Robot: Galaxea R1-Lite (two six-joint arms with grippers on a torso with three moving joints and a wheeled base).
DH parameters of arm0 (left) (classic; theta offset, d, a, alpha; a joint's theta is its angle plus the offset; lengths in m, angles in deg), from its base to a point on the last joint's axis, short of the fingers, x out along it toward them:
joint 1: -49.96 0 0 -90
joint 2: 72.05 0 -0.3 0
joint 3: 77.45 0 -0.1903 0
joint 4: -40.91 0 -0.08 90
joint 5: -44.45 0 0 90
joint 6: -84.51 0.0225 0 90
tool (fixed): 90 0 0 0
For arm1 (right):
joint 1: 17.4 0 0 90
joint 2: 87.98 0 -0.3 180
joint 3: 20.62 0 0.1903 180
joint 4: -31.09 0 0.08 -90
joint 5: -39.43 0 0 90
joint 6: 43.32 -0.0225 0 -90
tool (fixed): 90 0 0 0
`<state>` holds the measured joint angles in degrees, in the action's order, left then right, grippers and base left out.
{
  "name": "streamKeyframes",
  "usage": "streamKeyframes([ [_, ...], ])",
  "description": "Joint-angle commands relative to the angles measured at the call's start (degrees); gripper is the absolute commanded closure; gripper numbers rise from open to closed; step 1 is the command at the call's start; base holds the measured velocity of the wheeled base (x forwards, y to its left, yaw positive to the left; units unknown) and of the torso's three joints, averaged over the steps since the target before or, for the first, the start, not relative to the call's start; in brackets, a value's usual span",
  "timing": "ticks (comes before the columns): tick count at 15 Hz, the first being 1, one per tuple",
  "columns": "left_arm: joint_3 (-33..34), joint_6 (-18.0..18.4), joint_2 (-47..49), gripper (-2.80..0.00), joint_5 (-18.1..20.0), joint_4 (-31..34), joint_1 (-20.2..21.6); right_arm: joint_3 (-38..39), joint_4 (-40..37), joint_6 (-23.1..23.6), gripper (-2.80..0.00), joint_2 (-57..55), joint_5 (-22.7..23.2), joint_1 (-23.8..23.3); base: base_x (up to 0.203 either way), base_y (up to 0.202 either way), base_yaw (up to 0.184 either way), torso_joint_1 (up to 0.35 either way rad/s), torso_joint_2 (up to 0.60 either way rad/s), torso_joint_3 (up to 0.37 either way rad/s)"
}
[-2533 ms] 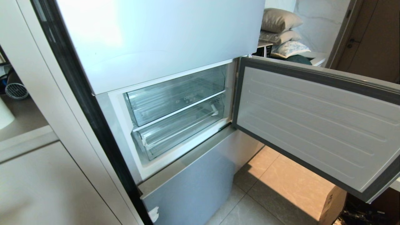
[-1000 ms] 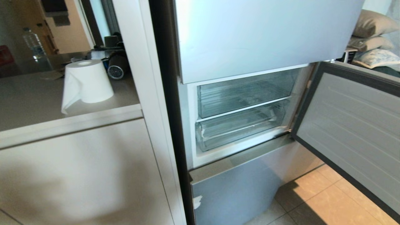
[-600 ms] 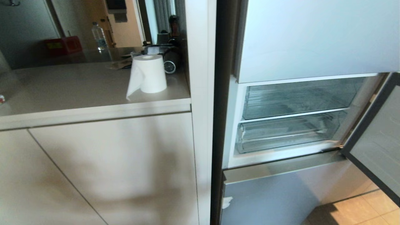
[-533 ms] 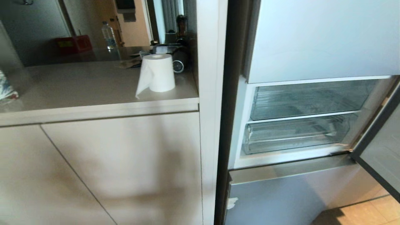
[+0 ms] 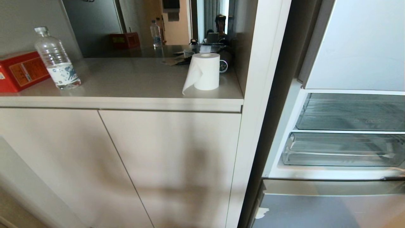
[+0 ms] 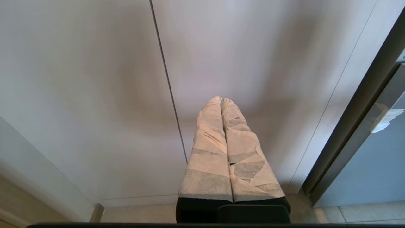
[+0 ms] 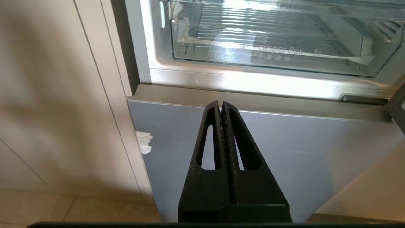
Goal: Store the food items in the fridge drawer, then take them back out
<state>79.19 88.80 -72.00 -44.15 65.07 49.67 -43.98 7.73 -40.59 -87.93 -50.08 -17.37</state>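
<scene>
The fridge drawer (image 5: 341, 153) is a clear plastic drawer with a ribbed floor, low in the open fridge at the right of the head view. It sits pushed in, and nothing shows inside it. The right wrist view shows it (image 7: 269, 47) from the front and above, with "Crisper Box" printed on its front. The food items are out of view. My right gripper (image 7: 220, 103) is shut and empty, in front of the pale-blue lower door just under the drawer. My left gripper (image 6: 221, 99), with tape-wrapped fingers, is shut and empty, facing the white cabinet doors. Neither arm shows in the head view.
A counter (image 5: 133, 79) left of the fridge carries a paper roll (image 5: 204, 76), a water bottle (image 5: 57, 60) and a red box (image 5: 20, 71). White cabinet doors (image 5: 126, 164) stand below it. A second clear compartment (image 5: 351, 112) sits above the drawer.
The whole head view has swung left, so the camera moved. The fridge now sits at the right edge, its open door is out of frame, and the counter has come into view.
</scene>
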Motion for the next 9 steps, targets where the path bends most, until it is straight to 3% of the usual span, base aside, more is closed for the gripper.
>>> streamKeyframes([
  [1,0.0,0.0,0.0,0.0,0.0,0.0,0.0,0.0,0.0,0.9,0.0,0.0,0.1,0.1,0.0,0.0,0.0,0.0,0.0,0.0],
  [4,0.0,0.0,0.0,0.0,0.0,0.0,0.0,-5.6,-0.8,2.7,0.0,-5.8,0.8,0.0,0.0,0.0,0.0,0.0,0.0,0.0],
  [9,0.0,0.0,0.0,0.0,0.0,0.0,0.0,-18.2,1.5,-4.3,0.0,-41.1,3.8,0.1,0.0,0.0,0.0,0.0,0.0,0.0],
])
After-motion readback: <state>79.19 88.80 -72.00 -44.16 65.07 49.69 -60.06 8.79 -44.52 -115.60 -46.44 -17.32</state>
